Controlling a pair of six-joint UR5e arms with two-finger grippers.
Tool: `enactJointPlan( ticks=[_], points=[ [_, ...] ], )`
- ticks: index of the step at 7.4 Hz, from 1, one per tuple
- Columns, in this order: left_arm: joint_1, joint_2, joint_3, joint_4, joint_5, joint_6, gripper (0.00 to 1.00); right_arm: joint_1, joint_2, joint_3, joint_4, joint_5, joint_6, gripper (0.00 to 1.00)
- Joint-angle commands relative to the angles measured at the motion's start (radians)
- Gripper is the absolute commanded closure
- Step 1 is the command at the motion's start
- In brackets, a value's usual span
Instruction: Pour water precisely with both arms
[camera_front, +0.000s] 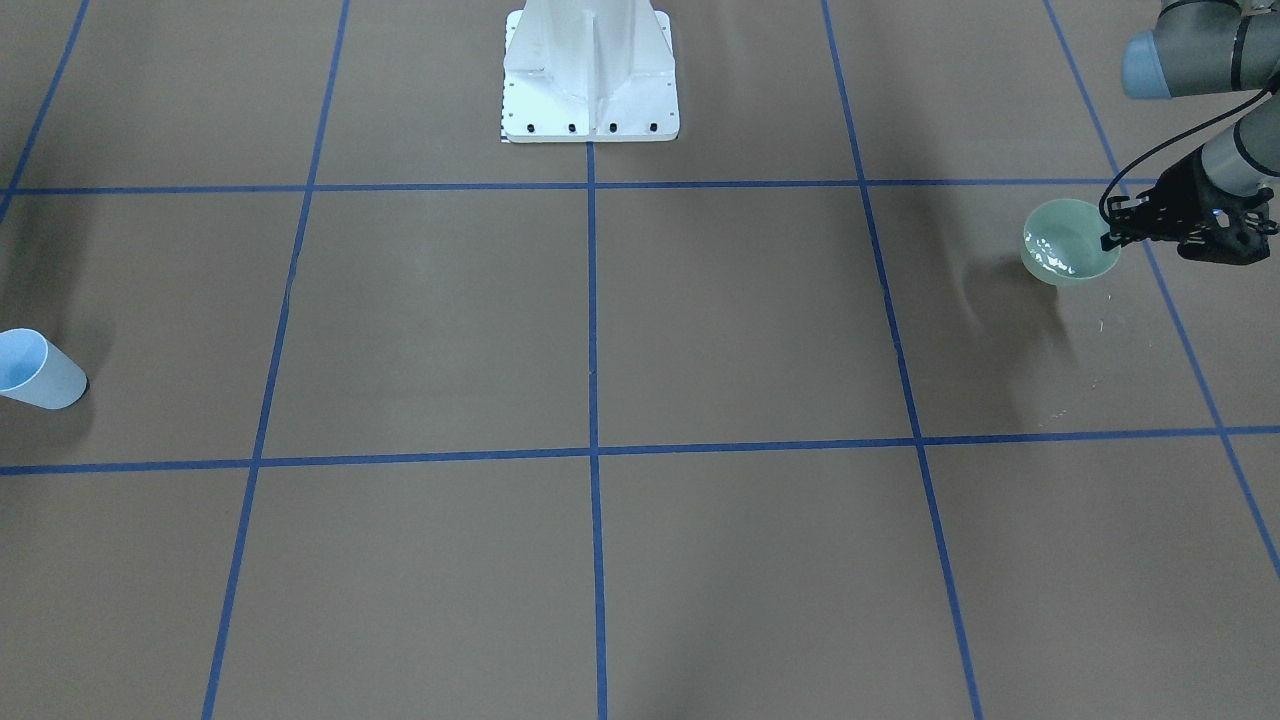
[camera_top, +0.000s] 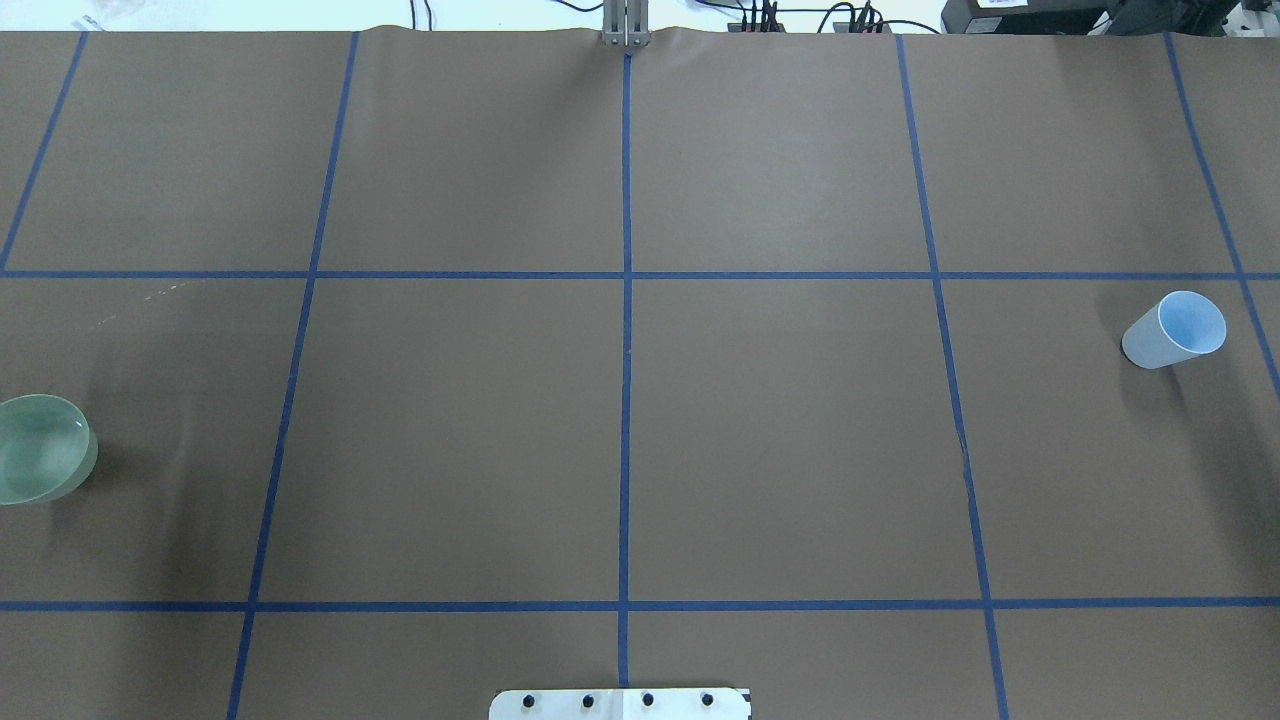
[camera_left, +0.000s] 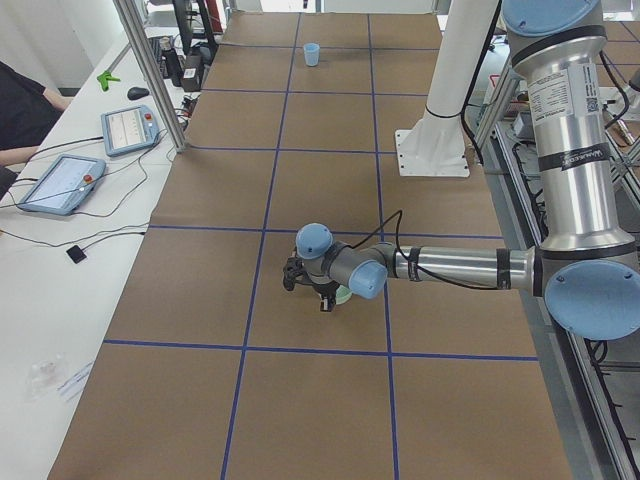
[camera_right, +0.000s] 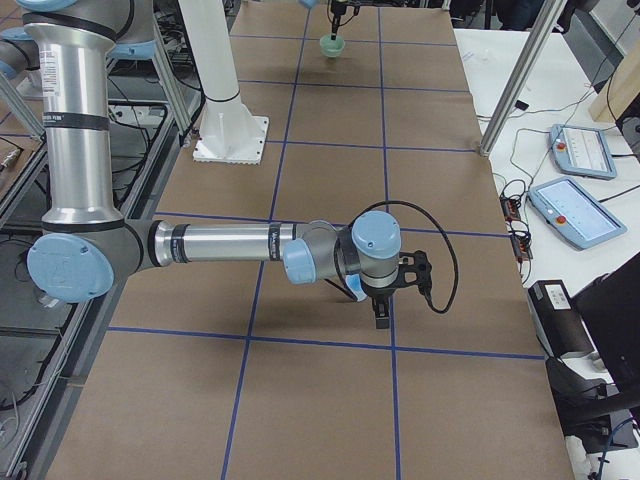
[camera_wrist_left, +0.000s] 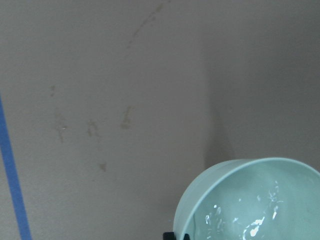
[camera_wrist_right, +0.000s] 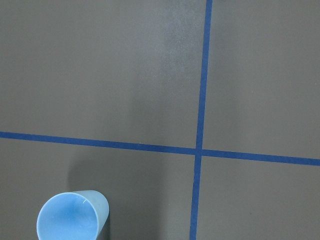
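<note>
My left gripper (camera_front: 1112, 238) is shut on the near rim of the pale green bowl (camera_front: 1068, 245), which it holds tilted just above the table. Water (camera_wrist_left: 255, 227) glints inside the bowl (camera_wrist_left: 250, 200). One black fingertip (camera_wrist_left: 175, 236) shows at the rim. The bowl sits at the left edge of the overhead view (camera_top: 40, 448). The pale blue cup (camera_top: 1175, 330) stands at the far right, and it also shows in the right wrist view (camera_wrist_right: 72, 217). My right gripper (camera_right: 382, 318) is beside the cup; I cannot tell if it is open.
The white pedestal (camera_front: 590, 70) stands at the middle of the robot's side. Small water drops (camera_front: 1100, 325) lie on the brown paper near the bowl. Blue tape lines (camera_top: 626, 300) grid the table. Tablets (camera_left: 60, 185) lie on a side bench.
</note>
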Motion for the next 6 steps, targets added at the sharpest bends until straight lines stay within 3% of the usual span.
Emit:
enactJointPlan(
  ticks=[1, 2, 3, 4, 5, 6],
  points=[
    [-0.001, 0.001, 0.040, -0.021, -0.001, 0.000, 0.88, -0.002, 0.000, 0.000, 0.000, 0.000, 0.001, 0.00],
    [-0.001, -0.001, 0.048, -0.022, 0.000, 0.000, 0.74, -0.002, 0.000, 0.000, 0.000, -0.002, 0.001, 0.00],
    [-0.001, -0.001, 0.055, -0.022, 0.000, 0.000, 0.72, -0.002, 0.000, 0.000, 0.000, 0.000, 0.001, 0.00],
    [-0.001, -0.002, 0.051, -0.022, 0.000, 0.002, 0.41, -0.002, 0.000, 0.000, 0.000, -0.002, 0.001, 0.00],
    [-0.005, -0.005, 0.040, -0.023, -0.001, 0.000, 0.00, -0.002, 0.002, 0.000, -0.002, -0.005, 0.001, 0.00],
    [-0.017, -0.011, 0.029, -0.023, -0.013, 0.000, 0.00, -0.002, 0.000, 0.000, -0.002, -0.008, 0.001, 0.00]
  ],
)
